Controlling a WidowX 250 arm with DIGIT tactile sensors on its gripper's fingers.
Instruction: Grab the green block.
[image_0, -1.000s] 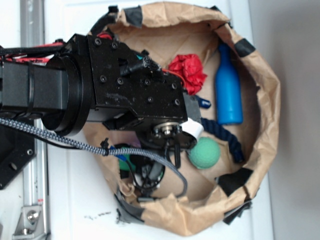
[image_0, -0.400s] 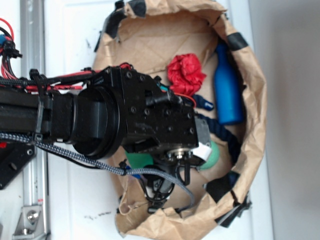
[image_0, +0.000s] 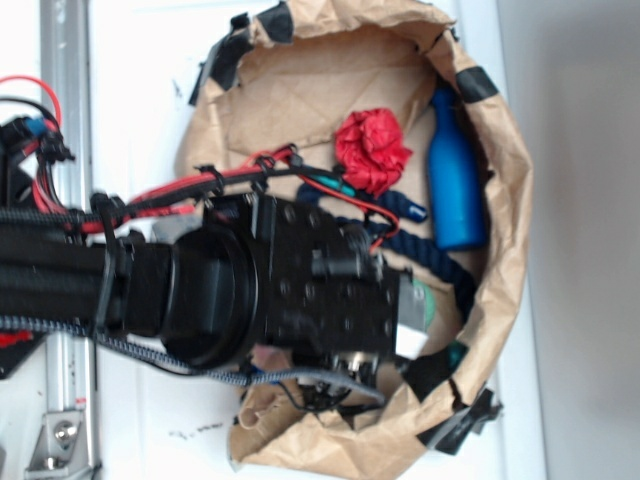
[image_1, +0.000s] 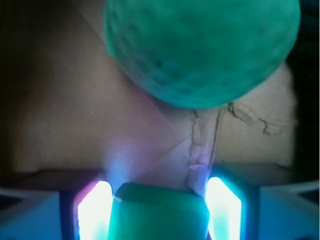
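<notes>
Gripping one green block (image_1: 161, 212), the pincer (image_1: 159, 210) faces one green ball (image_1: 202, 50).

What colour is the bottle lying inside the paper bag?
Solid blue. The bottle shows best in the exterior view, along the bag's far wall.

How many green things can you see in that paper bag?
2: a green ball ahead of the gripper, and a green block between its fingers. The arm may hide others.
</notes>
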